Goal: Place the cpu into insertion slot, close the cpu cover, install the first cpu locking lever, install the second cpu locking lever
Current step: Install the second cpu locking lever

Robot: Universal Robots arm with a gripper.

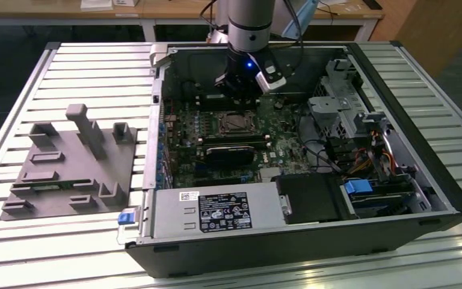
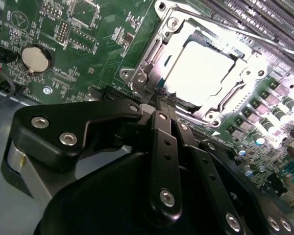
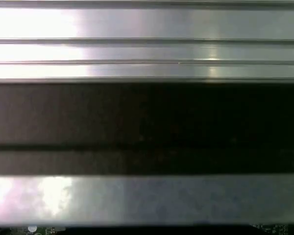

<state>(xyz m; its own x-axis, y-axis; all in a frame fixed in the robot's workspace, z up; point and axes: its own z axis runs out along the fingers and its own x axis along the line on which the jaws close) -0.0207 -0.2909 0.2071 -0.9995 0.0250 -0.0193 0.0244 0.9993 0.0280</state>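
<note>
Across the exterior view, an open computer case (image 1: 295,150) lies on its side on a ribbed metal bench (image 1: 79,78), so the green motherboard (image 1: 184,129) faces up for reach from above. The arm's pincer (image 1: 237,90) hangs just over the insertion slot (image 1: 235,122), a small square with a silvery rim. A grey moulded fixture (image 1: 70,165) of blocks and posts sits beside the case, towards that view's left.

Seen in the second wrist view, the pincer (image 2: 162,98) has its black, bolted fingers (image 2: 164,147) drawn together to a narrow tip at the socket's edge, gripping nothing I can make out. The cpu (image 2: 201,68) lies flat in the slot, its metal face glaring white, framed by the thin silvery cpu cover (image 2: 152,54), which appears to be down over it. A round coin cell (image 2: 36,58) sits well apart.

From the first wrist view come smooth metal bands (image 3: 147,49) and a dark strip between them.
</note>
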